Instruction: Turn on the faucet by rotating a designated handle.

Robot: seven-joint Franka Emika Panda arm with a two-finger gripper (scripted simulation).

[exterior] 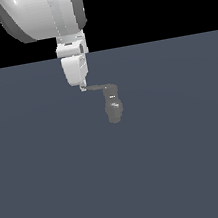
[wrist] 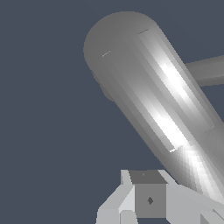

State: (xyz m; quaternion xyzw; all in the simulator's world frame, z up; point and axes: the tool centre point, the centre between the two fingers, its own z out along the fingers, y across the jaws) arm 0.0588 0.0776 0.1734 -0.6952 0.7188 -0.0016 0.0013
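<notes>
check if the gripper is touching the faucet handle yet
Cannot tell. In the exterior view the gripper tip meets the handle end, but neither view plainly shows contact or a gap.

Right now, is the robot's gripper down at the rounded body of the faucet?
No, the gripper is at the far end of the handle, away from the faucet body, toward the exterior view's left.

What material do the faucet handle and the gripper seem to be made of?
The handle looks like smooth grey metal: bright streaks of reflected light run along it. The gripper looks like matte white plastic or painted metal, with flat, even shading; being a render, both are only appearances.
</notes>
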